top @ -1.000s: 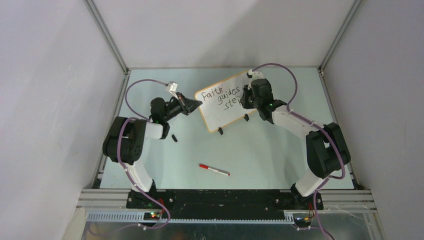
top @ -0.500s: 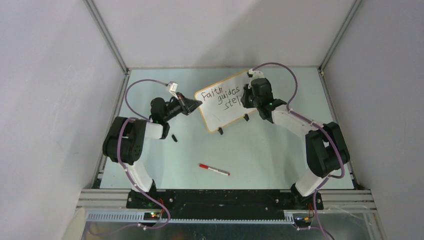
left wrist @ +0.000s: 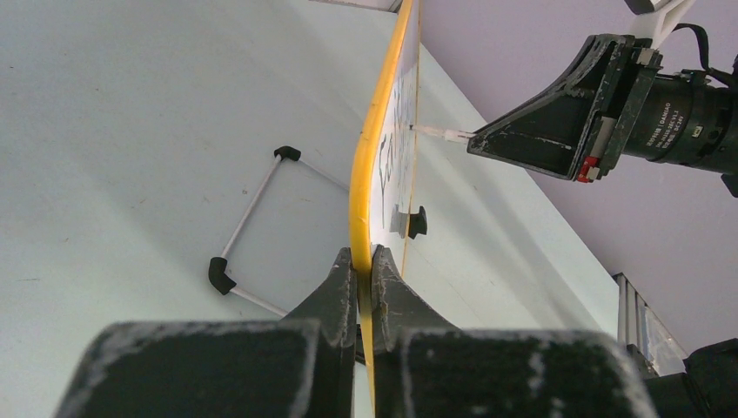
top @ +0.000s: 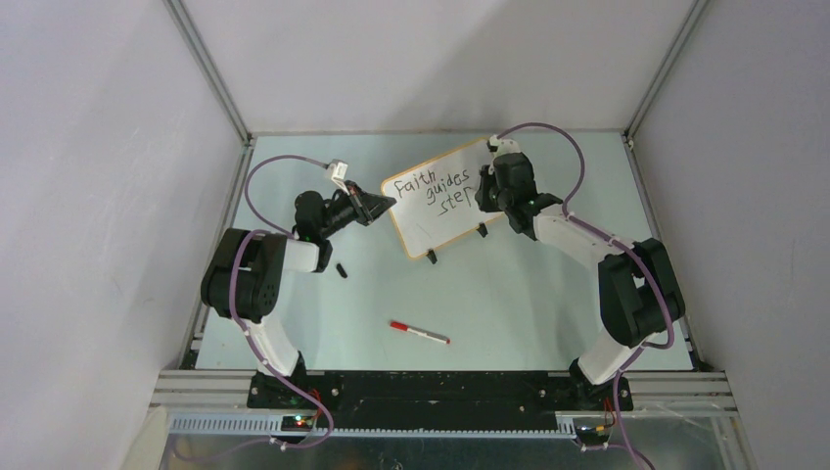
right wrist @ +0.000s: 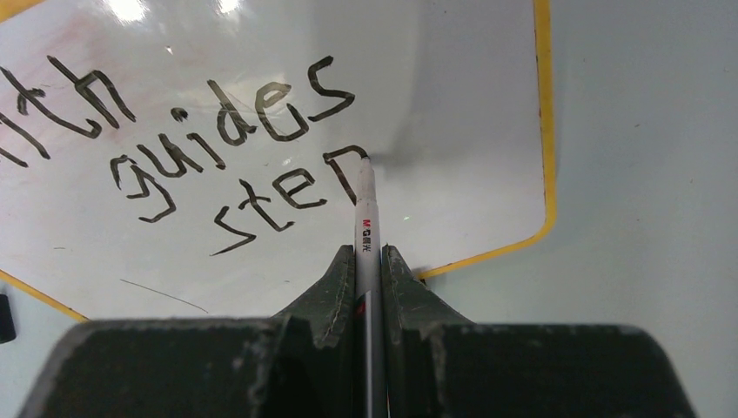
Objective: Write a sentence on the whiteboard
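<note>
Whiteboard (top: 438,223), small, glossy white, with a thin orange frame and black clip feet, stands leaning back at the far middle of the pale green table (top: 519,294). Left gripper (left wrist: 365,261) is clamped on its left frame edge. Right gripper (right wrist: 368,258) pinches a white marker pen (right wrist: 365,218), whose tip touches the board at the unfinished letter after "ste" in the black handwritten sentence (right wrist: 252,152).

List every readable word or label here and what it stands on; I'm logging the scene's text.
"Faith": top line on the whiteboard.
"guides": second line of the sentence.
"ste" plus an unfinished letter: third line, at the marker tip.
"M&G": logo on the marker barrel, held in the right gripper.
White print on the camera lens: too small to read.
</note>
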Controlling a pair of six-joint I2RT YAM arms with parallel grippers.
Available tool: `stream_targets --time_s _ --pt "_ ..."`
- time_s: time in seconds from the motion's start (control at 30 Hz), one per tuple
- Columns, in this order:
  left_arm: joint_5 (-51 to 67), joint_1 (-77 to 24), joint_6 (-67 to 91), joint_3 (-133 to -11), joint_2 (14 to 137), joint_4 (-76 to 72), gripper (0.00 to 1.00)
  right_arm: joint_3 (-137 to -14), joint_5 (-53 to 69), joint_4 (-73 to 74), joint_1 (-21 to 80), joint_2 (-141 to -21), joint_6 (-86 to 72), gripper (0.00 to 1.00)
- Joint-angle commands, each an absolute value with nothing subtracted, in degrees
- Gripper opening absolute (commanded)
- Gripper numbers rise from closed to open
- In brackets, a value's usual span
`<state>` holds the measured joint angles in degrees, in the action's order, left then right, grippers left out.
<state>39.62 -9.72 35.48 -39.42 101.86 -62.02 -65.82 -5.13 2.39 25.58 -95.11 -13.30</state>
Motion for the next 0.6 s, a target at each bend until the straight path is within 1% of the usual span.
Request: stream_targets --time_s 0.0,0.57 --pt "37.27 -9.41 29.14 -38.58 100.28 -60.47 0.00 -68.13 -5.46 3.76 25.34 -95.52 -13.20 0.00" --pt "37.38 -9.40 29.17 -38.64 100.38 -60.38 0.00 -67.59 -2.25 3.20 26.81 -95.33 -11.47 0.00"
